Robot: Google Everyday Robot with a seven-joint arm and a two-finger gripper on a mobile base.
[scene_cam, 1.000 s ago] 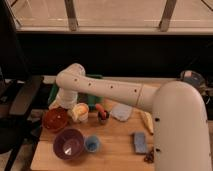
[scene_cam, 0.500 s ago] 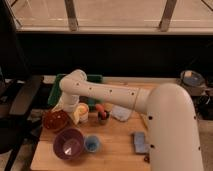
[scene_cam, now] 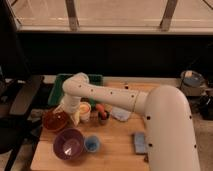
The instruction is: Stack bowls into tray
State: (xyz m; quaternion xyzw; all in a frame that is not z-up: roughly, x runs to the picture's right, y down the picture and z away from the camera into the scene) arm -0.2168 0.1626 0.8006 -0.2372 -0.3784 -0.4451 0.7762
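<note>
Wooden table (scene_cam: 116, 142) is carrying everything: the gripper (scene_cam: 70, 113) is hanging over the right rim of the red bowl (scene_cam: 53, 121) (open or shut, I cannot tell), the purple bowl (scene_cam: 68, 145) is sitting just nearer, and the tray (scene_cam: 58, 86) is lying far left, partly behind the arm (scene_cam: 107, 98).

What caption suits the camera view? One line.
Gripper down beside the red bowl; purple bowl nearer, green tray behind.

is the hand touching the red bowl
Cannot tell. In the camera view the hand is down at the right rim of the red-orange bowl and overlaps it, but neither contact nor a gap shows plainly.
</note>
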